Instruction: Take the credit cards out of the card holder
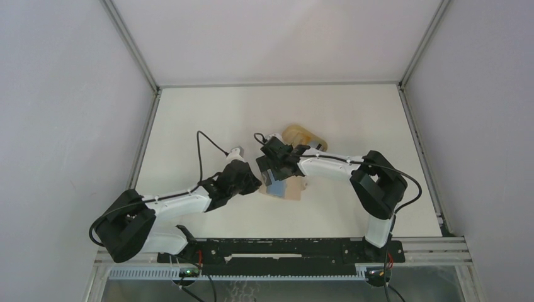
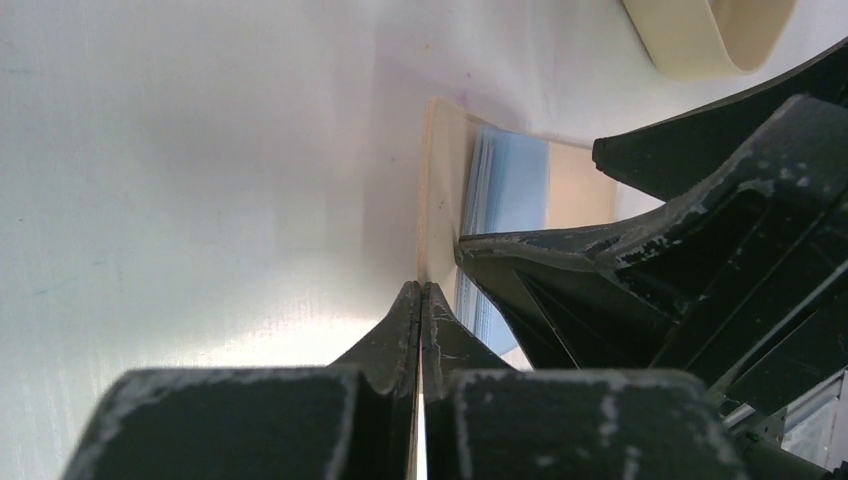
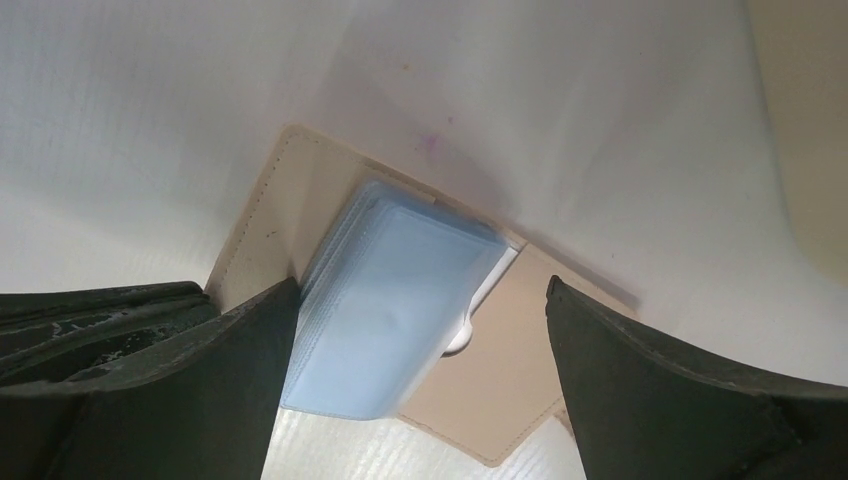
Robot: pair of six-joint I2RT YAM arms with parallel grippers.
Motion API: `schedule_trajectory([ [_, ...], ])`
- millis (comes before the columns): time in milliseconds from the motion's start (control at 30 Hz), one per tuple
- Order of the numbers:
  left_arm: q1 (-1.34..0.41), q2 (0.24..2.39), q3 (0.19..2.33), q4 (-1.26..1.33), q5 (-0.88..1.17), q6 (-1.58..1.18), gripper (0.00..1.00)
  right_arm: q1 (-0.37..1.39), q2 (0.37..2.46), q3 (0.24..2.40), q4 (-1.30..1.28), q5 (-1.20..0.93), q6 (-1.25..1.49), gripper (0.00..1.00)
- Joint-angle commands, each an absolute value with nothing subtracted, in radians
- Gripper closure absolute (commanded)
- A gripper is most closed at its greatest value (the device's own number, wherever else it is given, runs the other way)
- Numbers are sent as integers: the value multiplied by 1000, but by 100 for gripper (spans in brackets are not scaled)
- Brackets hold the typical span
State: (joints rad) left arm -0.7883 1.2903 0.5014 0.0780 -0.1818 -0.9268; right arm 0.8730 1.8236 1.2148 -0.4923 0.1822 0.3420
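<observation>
The tan card holder [image 1: 291,190] lies open on the table at centre. A stack of blue-grey plastic card sleeves sits in it, fanned at one edge. My left gripper [image 1: 254,182] is shut on the card holder's left flap; in the left wrist view [image 2: 421,290] the thin tan flap [image 2: 438,180] runs between the closed fingers. My right gripper [image 1: 278,167] is open over the sleeves. In the right wrist view [image 3: 422,285] its fingers stand on either side of the sleeve stack [image 3: 390,300], the left one against the stack's edge, above the holder [image 3: 500,380].
An oval tan tray [image 1: 304,138] with a raised rim stands just behind the card holder, and shows in the left wrist view [image 2: 700,35]. The table is walled in white on the left, back and right.
</observation>
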Motion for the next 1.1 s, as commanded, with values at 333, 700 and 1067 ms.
schedule_trajectory([
  [333,-788,1253,511,94,-242,-934,100,864,1774,1134,-613,288,296,0],
  [700,-789,1293,522,113,-201,-937,100,871,1746,1115,-592,254,304,0],
  [1067,-791,1479,511,320,56,-1001,52,807,1703,937,-392,91,376,1],
])
